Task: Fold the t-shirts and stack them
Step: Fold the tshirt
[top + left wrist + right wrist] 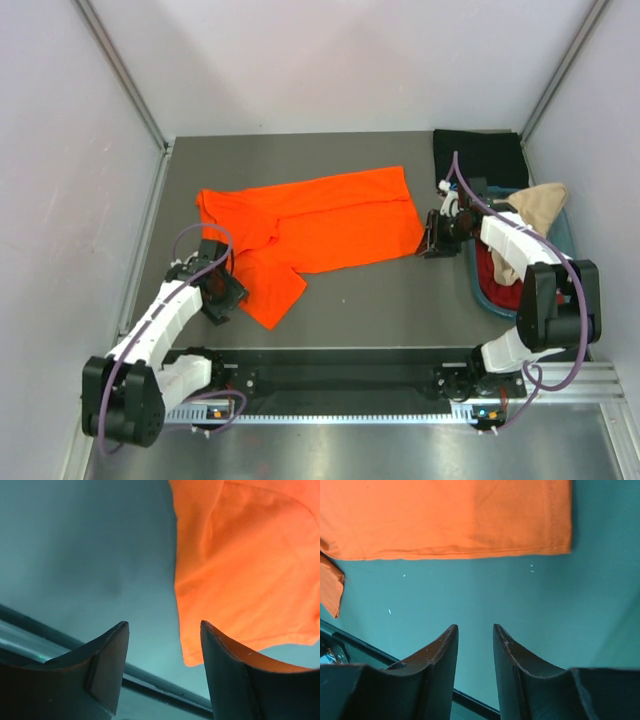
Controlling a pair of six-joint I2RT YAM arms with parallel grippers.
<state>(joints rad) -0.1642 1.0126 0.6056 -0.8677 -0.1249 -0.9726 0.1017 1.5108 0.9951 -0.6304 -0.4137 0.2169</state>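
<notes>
- left gripper [165,672]: jaws wide apart, nothing held; sleeve corner of bright orange cloth t-shirt [250,555] just ahead, by its right finger
- right gripper [475,667]: jaws narrowly apart, empty; orange hem ahead, clear of tips
- to its right: teal plastic tub [567,232] holding beige shirt [540,203] and dark red shirt [497,275]
- beyond: black shirt [480,155] on grey table [380,300]

Left arm [160,315] low, jaws wide apart; right arm [505,240] low, jaws narrowly parted, empty
</notes>
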